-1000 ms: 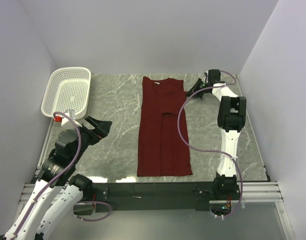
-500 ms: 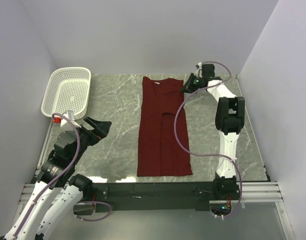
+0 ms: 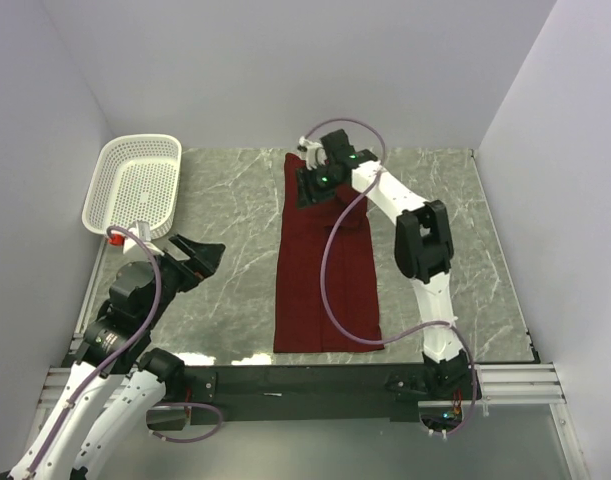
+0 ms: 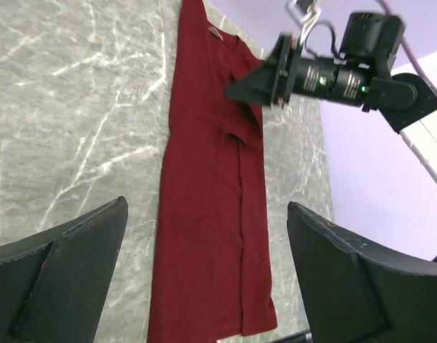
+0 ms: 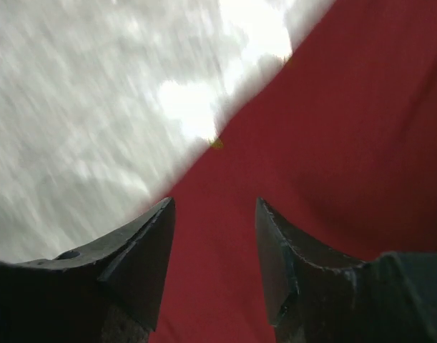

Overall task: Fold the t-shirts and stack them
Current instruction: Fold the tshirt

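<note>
Maroon t-shirt [image 3: 325, 270] lies flat on my desk [image 3: 225, 200], my right gripper [image 5: 211, 207] over its 12 o'clock end, jaws spread, left gripper [image 3: 200, 255] at 8 o'clock likewise spread.

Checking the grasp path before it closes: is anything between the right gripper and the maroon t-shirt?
Nothing visible does. The right gripper hangs open directly over the t-shirt near its collar end, with only bare cloth showing between its fingers. The white basket sits well off to the left.
</note>
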Controlling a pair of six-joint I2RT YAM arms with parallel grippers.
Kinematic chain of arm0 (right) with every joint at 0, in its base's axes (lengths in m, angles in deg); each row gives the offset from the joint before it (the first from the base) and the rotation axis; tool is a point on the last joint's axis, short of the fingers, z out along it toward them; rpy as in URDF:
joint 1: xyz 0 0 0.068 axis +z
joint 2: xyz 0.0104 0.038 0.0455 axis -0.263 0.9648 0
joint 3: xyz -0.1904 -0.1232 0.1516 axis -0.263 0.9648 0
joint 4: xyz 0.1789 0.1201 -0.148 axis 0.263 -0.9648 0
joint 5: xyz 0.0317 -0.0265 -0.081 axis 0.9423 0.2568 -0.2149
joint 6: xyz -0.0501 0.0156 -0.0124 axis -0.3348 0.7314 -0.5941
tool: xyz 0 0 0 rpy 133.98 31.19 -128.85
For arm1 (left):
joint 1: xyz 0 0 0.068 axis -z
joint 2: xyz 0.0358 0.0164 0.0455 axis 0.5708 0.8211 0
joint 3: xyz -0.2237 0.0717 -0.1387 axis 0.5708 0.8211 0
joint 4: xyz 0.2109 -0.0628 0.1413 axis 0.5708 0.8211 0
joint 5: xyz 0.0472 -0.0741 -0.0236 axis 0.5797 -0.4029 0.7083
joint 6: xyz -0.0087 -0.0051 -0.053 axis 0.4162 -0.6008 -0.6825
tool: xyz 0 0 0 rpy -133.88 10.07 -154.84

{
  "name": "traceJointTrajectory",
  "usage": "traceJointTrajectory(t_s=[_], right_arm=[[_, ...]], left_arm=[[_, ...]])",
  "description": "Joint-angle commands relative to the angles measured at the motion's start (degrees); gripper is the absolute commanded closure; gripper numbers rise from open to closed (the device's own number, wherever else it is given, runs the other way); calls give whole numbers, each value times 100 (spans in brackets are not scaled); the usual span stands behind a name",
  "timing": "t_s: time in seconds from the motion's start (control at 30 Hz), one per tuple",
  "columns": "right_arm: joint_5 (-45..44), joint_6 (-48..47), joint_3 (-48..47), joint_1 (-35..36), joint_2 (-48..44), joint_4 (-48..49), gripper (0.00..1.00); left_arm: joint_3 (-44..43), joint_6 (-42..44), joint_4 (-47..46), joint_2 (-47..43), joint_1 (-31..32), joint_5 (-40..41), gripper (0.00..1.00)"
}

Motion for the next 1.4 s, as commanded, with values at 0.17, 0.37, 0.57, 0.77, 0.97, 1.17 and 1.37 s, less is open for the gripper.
traceJointTrajectory(t_s=[0.17, 0.37, 0.57, 0.77, 0.97, 1.17, 1.37], right_arm=[[2253, -2893, 2039, -1237, -2478, -872, 23], [1205, -4017, 5289, -1255, -4974, 1247, 4], [883, -1317, 3276, -1712, -3003, 606, 69], [1042, 275, 1243, -1712, -856, 191, 93], [1034, 900, 679, -1739, -11, 138, 95], [1226, 1111, 732, -1905, 437, 121, 95], [1481, 1102, 784, -2029, 815, -47, 96]], left_arm=[[496, 432, -1186, 681, -21, -1354, 2], [629, 644, -1777, 2008, 145, -2788, 12], [751, 363, -2013, 2265, 761, -2517, 16], [1199, -94, -2049, 1667, 893, -2271, 16], [1621, -340, -1926, 1113, 902, -2191, 16], [1710, -393, -1926, 1095, 893, -2183, 16], [1587, -332, -1944, 1262, 902, -2209, 16]])
